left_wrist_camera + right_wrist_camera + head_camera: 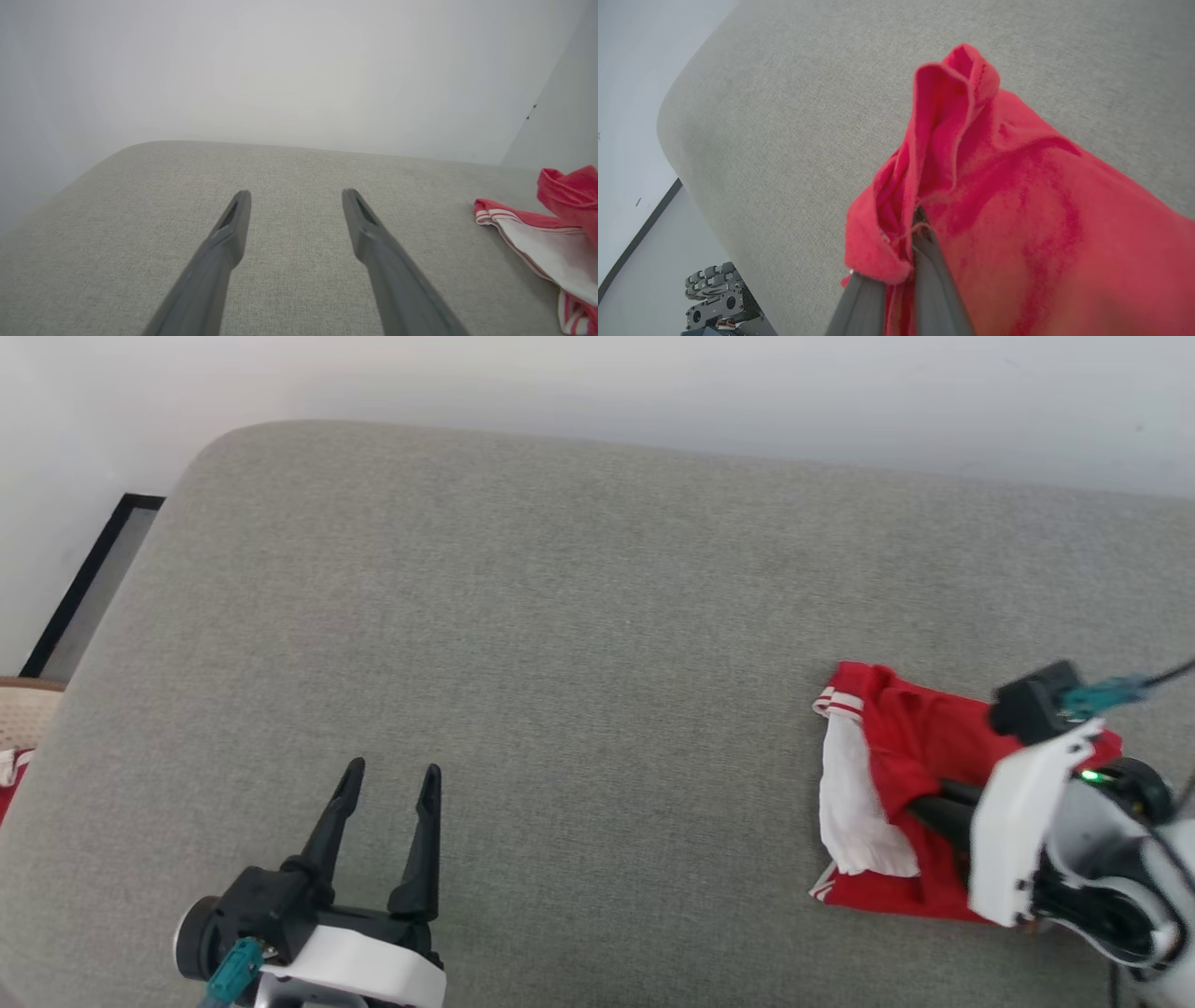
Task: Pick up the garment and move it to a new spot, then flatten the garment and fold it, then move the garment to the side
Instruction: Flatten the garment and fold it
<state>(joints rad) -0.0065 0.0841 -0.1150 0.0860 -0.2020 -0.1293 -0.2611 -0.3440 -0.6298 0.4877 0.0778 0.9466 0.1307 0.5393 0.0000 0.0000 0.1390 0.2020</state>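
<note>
Garment [920, 737] lies bunched at the near right of the grey upholstered surface [560, 616]. The red body is crumpled, and a white section with striped trim is turned out on its left side. Right tool [920, 219] is clamped on a raised red fold, its fingers together with cloth pinched between them. I judge this a grip for folding the piece in place. Left tool [392, 775] sits near left, fingers apart and holding nothing, well apart from the garment. It is probably parked clear because the right tool is folding alone.

The head camera looks down on the cushion [560, 616], garment [920, 747] at four o'clock. Both low wrist cameras share that garment, the right one closest.
</note>
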